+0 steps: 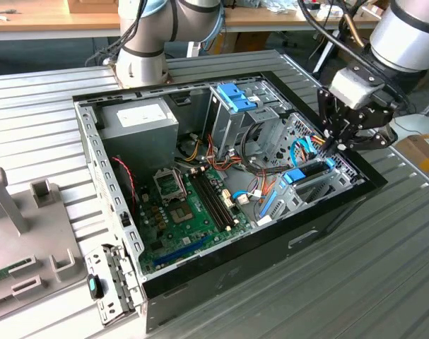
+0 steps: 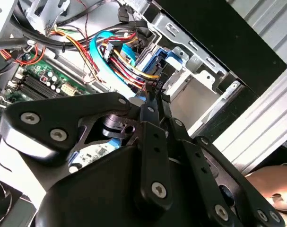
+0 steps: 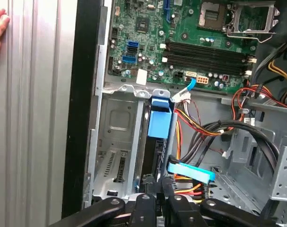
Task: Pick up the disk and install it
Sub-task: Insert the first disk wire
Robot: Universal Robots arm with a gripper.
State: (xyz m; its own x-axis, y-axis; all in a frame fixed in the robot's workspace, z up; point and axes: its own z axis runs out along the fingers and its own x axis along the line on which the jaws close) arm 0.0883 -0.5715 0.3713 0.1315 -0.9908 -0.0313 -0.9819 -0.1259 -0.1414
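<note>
1. Exterior view: the open computer case [image 1: 327,233] lies on the ribbed metal worktop [image 1: 384,289]. The disk [image 1: 304,176] is right of centre in the frame, inside the case close to its right-hand wall. It slopes in the silver drive bay [image 1: 309,194], with its blue end tab toward the motherboard [image 1: 193,205]. The arm [image 1: 412,32] enters from the upper right corner with its wrist bent downward. The hand [image 1: 336,145] points down and to the left, onto the disk's outer end.

2. Second wrist view: the black fingers of the hand [image 2: 152,96] converge to a narrow tip at the centre of the frame. The tip is set against blue plastic, and coloured wires [image 2: 122,61] lie just beyond it.

3. First wrist view: the disk [image 3: 160,118] shows edge-on at the centre of the frame. Its blue tab is uppermost, and its dark body runs down to the hand [image 3: 156,187] at the bottom edge. The bay's silver floor is just to its left. The fingers are drawn close together just above the disk's near end, so I judge the hand to be empty.

4. Handling, as a judgement: the disk is stiff, dense for its size and smooth-faced. It is likely sensitive to knocks, and its connector end is delicate. The blue rails and the hard side edges look like the safest places to hold it. An end grip leaves the far end free to swing.
</note>
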